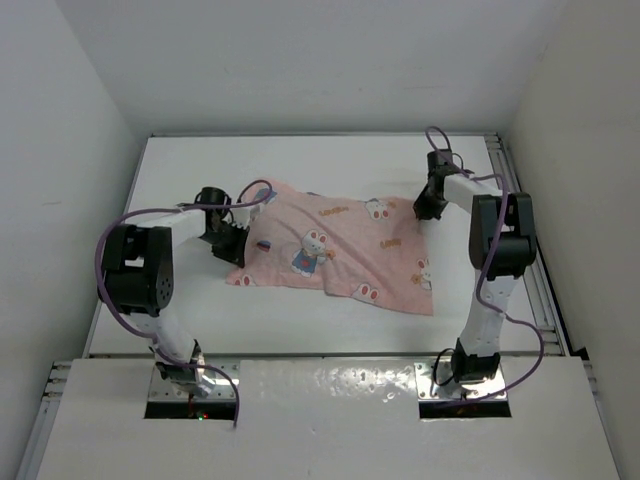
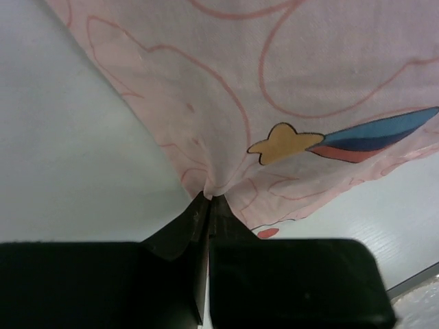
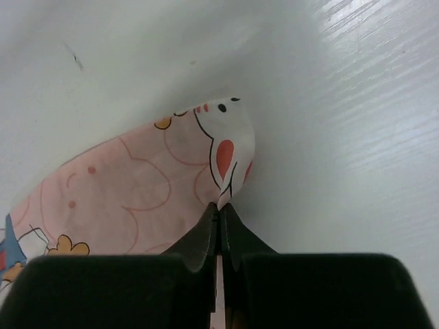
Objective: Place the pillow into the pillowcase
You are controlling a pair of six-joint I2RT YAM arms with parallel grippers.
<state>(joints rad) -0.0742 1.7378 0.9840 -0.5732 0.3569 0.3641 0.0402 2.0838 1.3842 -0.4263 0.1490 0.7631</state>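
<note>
Top external: pillowcase [image 1: 340,250] lies on white table [image 1: 300,165], walls [image 1: 60,150] white.

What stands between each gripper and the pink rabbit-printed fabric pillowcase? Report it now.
Nothing visible. The left gripper and right gripper each pinch an edge of the thin pink rabbit-printed fabric pillowcase directly, at opposite ends, with no object between.

Robot lab cell, plain white walls [image 1: 60,150], white table [image 1: 300,322]
</note>
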